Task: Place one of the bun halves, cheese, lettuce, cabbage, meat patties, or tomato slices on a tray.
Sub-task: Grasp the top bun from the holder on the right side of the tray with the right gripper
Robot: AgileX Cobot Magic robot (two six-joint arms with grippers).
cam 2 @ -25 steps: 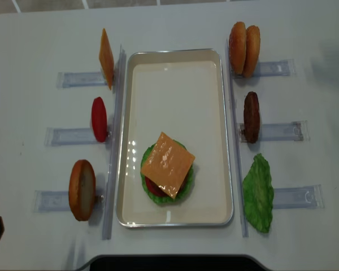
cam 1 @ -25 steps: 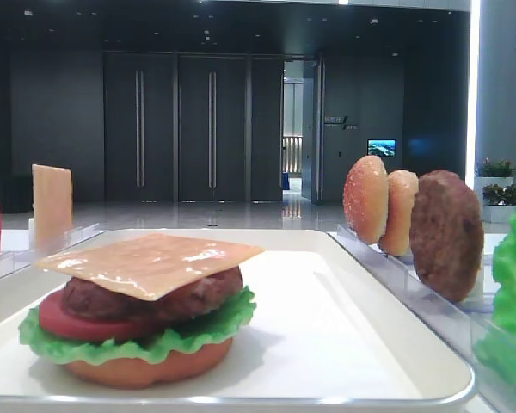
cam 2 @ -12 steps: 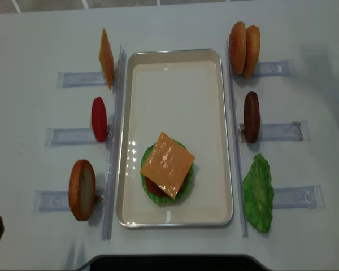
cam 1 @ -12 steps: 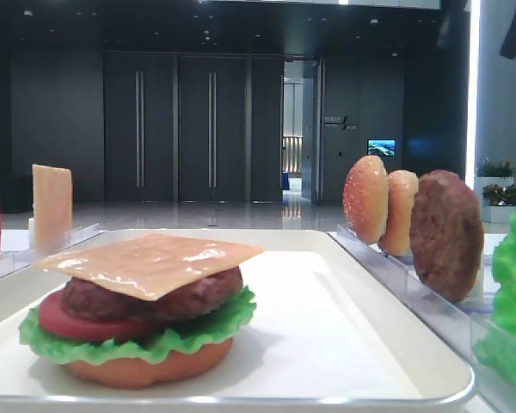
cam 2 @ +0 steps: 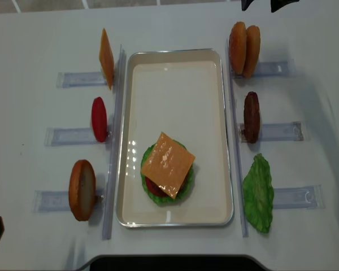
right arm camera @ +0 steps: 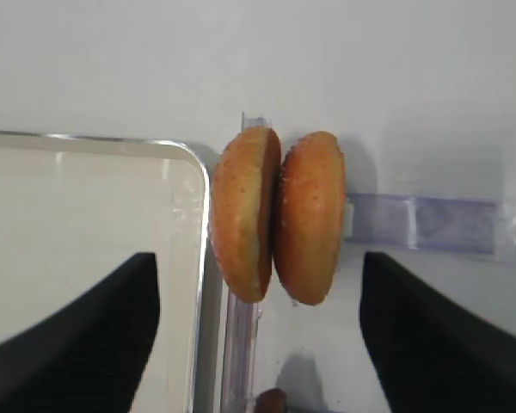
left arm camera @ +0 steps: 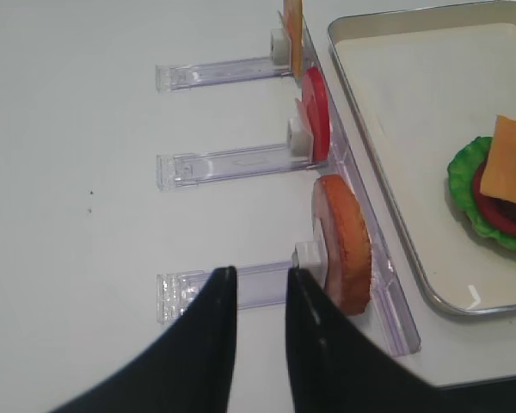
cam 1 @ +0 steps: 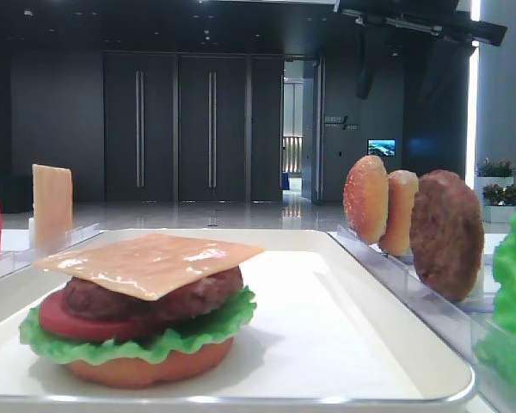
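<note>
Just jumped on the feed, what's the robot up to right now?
It is building a burger on the white tray. The stack so far shows a bun bottom, lettuce, tomato, patty and a cheese slice on top, with no top bun yet. The right gripper hangs open over the two bun halves standing in their rack beside the tray, touching neither. The left gripper sits nearly closed and empty by the lone bun half.

Two bun halves (right arm camera: 279, 217) upright and touching in a clear rack (right arm camera: 430, 224), tray (right arm camera: 189, 185) corner beside, right claw (right arm camera: 258, 331) spread wide
</note>
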